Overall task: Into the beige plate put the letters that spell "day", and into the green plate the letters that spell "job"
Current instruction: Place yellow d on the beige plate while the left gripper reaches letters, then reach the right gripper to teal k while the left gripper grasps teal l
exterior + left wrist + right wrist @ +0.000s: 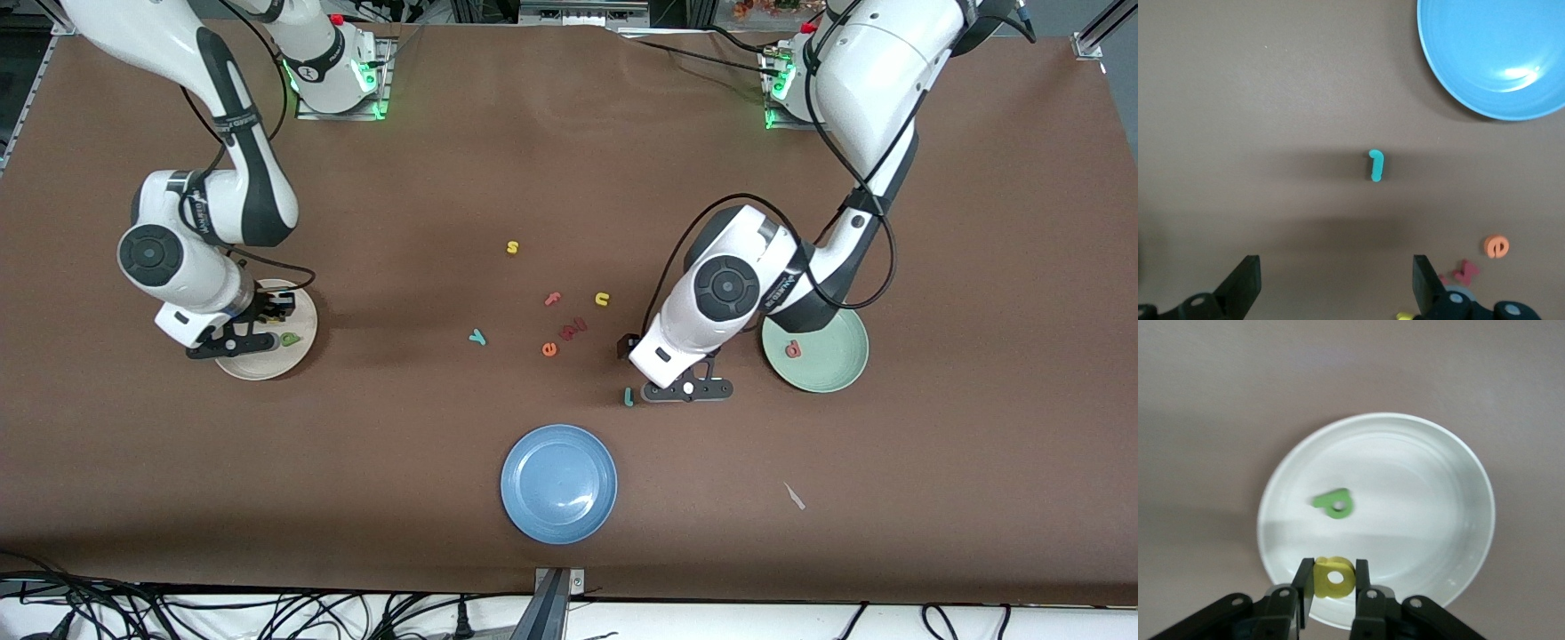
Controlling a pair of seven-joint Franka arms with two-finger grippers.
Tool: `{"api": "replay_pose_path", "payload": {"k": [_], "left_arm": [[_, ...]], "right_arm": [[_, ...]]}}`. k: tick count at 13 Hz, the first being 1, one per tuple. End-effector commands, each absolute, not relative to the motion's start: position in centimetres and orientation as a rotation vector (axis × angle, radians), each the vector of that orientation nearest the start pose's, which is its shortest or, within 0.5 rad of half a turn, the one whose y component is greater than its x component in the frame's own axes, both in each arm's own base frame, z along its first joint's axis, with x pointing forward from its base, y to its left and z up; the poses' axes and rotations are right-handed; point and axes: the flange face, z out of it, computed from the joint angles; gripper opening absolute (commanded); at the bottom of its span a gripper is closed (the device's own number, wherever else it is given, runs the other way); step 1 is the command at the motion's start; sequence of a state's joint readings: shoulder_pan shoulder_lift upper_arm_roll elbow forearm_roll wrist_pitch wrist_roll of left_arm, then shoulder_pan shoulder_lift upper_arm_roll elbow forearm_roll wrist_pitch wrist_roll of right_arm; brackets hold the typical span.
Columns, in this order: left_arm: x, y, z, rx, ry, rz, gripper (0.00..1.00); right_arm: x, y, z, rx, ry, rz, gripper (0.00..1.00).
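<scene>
Brown table (pixel 400 462): three plates, twelve letters.

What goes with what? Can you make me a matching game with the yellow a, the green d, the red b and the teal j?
1. yellow a
2. green d
3. red b
4. teal j

A. lying in the green plate
B. lying in the beige plate
C. on the bare table under the open left gripper
D. pinched in the right gripper

Pairs: 1-D, 2-B, 3-A, 4-C
</scene>
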State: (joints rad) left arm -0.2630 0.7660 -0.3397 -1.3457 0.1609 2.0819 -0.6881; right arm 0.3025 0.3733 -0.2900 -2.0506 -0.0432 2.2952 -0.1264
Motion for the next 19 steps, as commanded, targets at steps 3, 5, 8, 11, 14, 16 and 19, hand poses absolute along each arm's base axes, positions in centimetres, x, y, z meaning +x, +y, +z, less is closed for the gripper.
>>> {"api": "replay_pose_path", "payload": {"k": [3, 5, 8, 11, 14, 16, 19], "left_arm": [[65.4, -38.8, 24.3, -3.209, -0.160, -0.130, 1.00], [65.3, -39.4, 22.3, -3.168, -0.124, -0.196, 0.99], [65.8, -39.8, 21.2, -3.164, -0.120, -0.209, 0.85], [66.6, -40.1, 19.9, -3.173, -0.129, -0.219, 0.70], [66.6, -40.0, 19.1, -3.168, -0.103, -0.207, 0.64], [66.7, -39.6, 18.8, -3.166, -0.046, -0.201, 0.62], [66.5, -39.7, 18.3, -3.163, -0.010, -0.192, 0.60]], "right_arm": [[58.1, 0.7, 24.7, -3.200, -0.250, 0.224, 1.00], [58.1, 1.0, 24.9, -3.197, -0.260, 0.216, 1.00], [58.2, 2.2, 25.3, -3.188, -0.302, 0.203, 1.00], [58.2, 5.8, 26.1, -3.156, -0.391, 0.174, 1.00], [58.3, 9.1, 26.9, -3.130, -0.473, 0.176, 1.00], [58.1, 10.9, 27.3, -3.113, -0.501, 0.239, 1.00], [58.0, 14.9, 28.1, -3.079, -0.588, 0.221, 1.00]]}}
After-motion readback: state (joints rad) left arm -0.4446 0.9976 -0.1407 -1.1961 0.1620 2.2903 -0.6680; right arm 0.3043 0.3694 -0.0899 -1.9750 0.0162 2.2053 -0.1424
